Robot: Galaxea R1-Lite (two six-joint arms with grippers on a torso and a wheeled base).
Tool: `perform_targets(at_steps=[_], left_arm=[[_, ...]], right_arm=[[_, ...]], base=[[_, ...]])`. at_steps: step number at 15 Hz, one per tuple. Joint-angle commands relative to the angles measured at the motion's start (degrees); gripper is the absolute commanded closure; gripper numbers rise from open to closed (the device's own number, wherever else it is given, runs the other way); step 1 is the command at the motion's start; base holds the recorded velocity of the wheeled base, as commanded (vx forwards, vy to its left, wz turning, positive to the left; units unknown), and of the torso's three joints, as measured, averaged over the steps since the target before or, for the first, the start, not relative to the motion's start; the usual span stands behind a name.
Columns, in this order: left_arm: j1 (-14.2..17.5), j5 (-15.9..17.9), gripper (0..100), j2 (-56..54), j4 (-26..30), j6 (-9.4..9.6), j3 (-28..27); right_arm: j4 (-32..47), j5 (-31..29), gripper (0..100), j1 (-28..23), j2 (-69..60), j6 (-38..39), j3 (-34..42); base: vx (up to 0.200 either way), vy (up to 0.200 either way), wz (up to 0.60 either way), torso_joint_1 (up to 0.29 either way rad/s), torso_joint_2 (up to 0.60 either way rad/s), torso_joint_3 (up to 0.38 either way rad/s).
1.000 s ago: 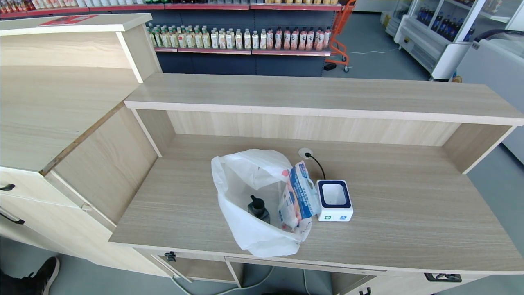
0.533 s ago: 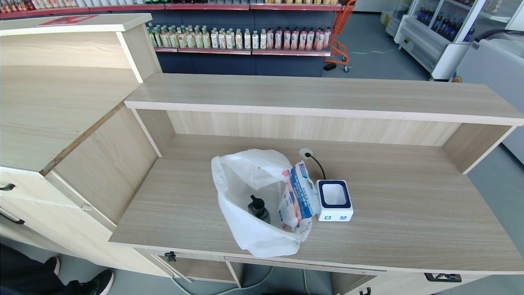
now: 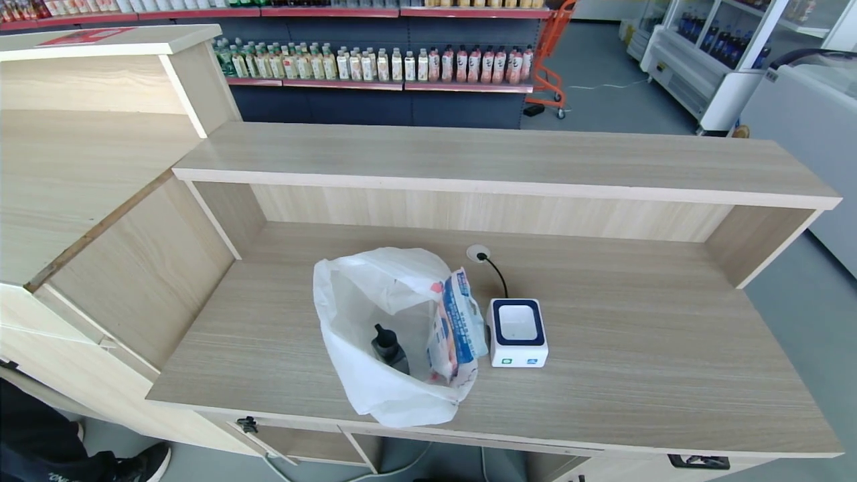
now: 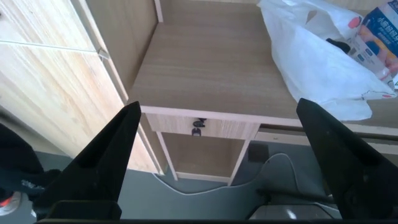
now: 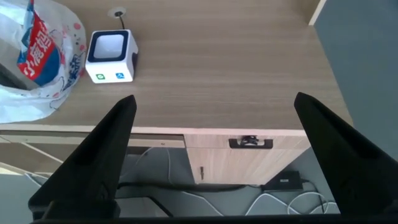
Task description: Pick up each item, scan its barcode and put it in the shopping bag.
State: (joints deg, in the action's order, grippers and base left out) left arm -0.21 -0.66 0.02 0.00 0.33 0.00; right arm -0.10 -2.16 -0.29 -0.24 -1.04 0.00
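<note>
View swung, nothing moved: white plastic shopping bag [image 3: 348, 301], centre frame, holds dark bottle [image 3: 388, 347] and printed packet [image 3: 455, 328]. Left claw [image 4: 217, 109], right claw [image 5: 214, 99] gape empty. Likely finished.

Shopping bag [image 3: 361, 395] sitting on surface [image 3: 656, 361], holding bottle [image 3: 388, 348] left, packet [image 3: 456, 328] leaning right. Scanner [image 3: 516, 333] standing just right of bag, cable [image 3: 497, 276] running behind it.

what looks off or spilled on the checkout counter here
Nothing stands out. The shopping bag stands open on the counter with a bottle upright inside and a packet leaning at its side nearest the scanner. The scanner sits flat, cable attached. No spill or damage shows.
</note>
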Motion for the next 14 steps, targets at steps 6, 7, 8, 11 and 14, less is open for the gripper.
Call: perform_targets(at_steps=[6,7,8,11,14], left_arm=[[0.03,-0.04,0,-0.02,0.00,-0.33,0.00],[0.03,-0.04,0,-0.02,0.00,-0.33,0.00],[0.03,-0.04,0,-0.02,0.00,-0.15,0.00],[0.03,-0.04,0,-0.02,0.00,-0.33,0.00],[0.03,-0.04,0,-0.02,0.00,-0.33,0.00]], right_arm=[[0.01,-0.04,0,0.03,0.24,-0.02,0.00],[0.01,0.05,0,0.03,0.24,-0.02,0.00],[0.10,0.05,0,0.03,0.24,-0.02,0.00],[0.01,-0.04,0,0.03,0.24,-0.02,0.00],[0.01,-0.04,0,0.03,0.24,0.07,0.00]], base=[[0.000,-0.133,0.00,0.002,0.00,0.002],[0.000,0.000,0.00,0.000,0.00,0.000],[0.000,0.000,0.00,0.000,0.00,0.000],[0.133,0.000,0.00,0.002,0.00,0.003],[0.133,0.000,0.00,-0.003,0.00,0.000]])
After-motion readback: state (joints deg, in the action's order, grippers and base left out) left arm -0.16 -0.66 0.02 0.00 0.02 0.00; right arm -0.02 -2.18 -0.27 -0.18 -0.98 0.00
